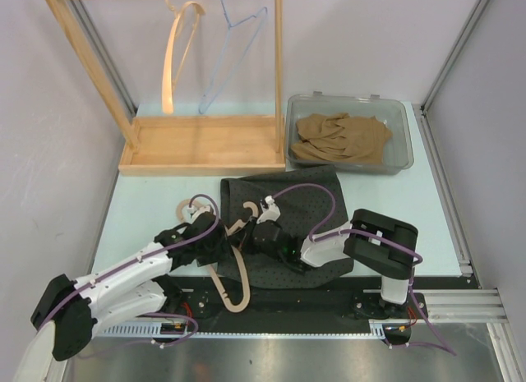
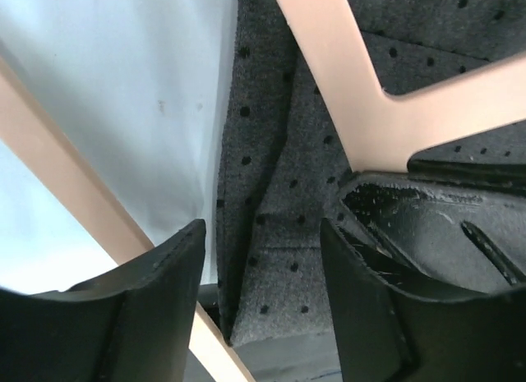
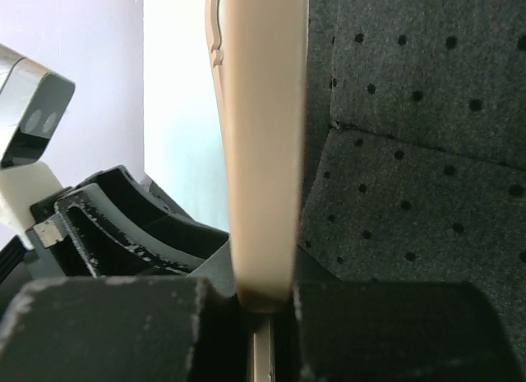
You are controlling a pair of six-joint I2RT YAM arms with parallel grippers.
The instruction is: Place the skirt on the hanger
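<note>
Skirt of dark grey dotted fabric (image 1: 316, 203), from the top camera: lies spread flat on pale blue table (image 1: 148, 209), close to the arm bases, with pale curved wooden hanger (image 1: 239, 293) laid across its left edge. Meets both claws at that edge: left gripper (image 1: 215, 238) reaching in from the left, right gripper (image 1: 256, 232) from the right. Counts as an early stage, by judgement: not yet on the hanger, with no fabric seen draped over or threaded onto the wood. Leaves the whole mounting of the waist to do.

Further back: clear plastic bin (image 1: 399, 111) holding crumpled tan cloth (image 1: 341, 140); light wooden rack (image 1: 201, 164) with a tray base, carrying second pale wooden hanger (image 1: 169, 70) and thin blue wire hanger (image 1: 237, 53) on its top rail. Shows no garment in the tray.

From the left wrist: left gripper (image 2: 263, 316) spread wide, gripping nothing. Straddles the skirt (image 2: 271, 193) at its folded edge, fabric in the gap but unpinched. Shows hanger wood (image 2: 329, 62) crossing above.

From the right wrist: right gripper (image 3: 267, 304) clamped tight on the hanger (image 3: 259, 152), its bar rising straight from between the fingers. Shows skirt (image 3: 411, 193) lying to the right of the bar.
</note>
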